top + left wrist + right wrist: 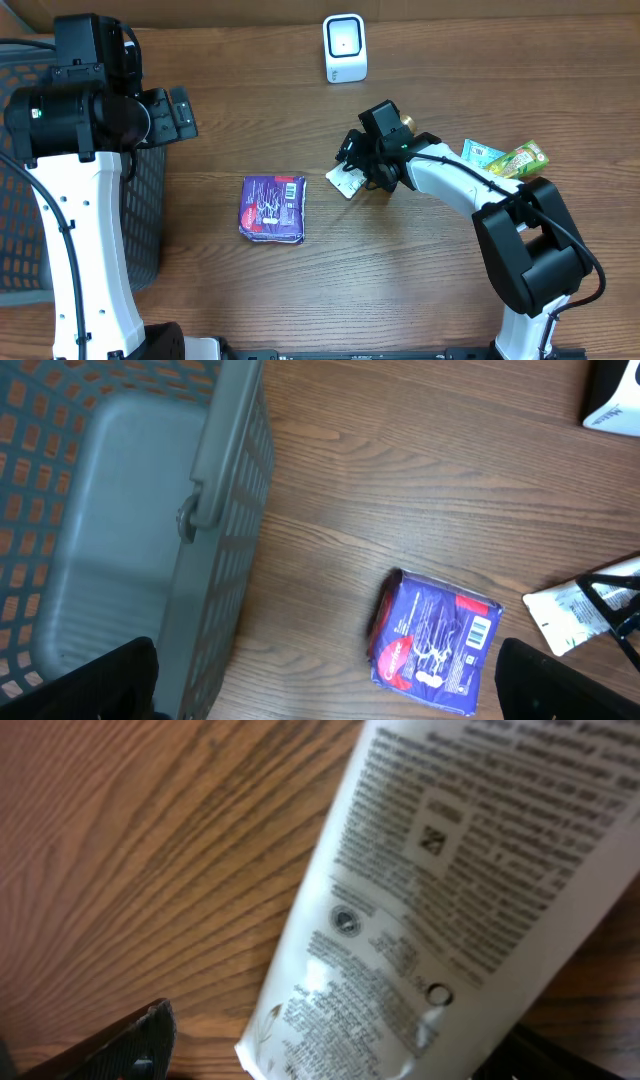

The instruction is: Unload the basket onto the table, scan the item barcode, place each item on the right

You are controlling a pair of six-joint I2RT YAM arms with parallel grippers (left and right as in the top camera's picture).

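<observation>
A white pouch (345,181) with black print lies on the wooden table near the middle. My right gripper (358,170) stands open around it. In the right wrist view the pouch (450,890) fills the space between the fingers, with a gap of bare wood beside the left finger (140,1040). A purple packet (272,208) lies flat to the left, its barcode facing up. The white scanner (345,47) stands at the back. My left gripper (175,112) is open and holds nothing, high over the basket's edge; its view shows the purple packet (435,642) and the pouch (565,615).
A dark mesh basket (150,220) stands at the left edge, its rim (225,450) under my left wrist. A teal packet (482,153) and a green-yellow packet (520,158) lie at the right, behind the right arm.
</observation>
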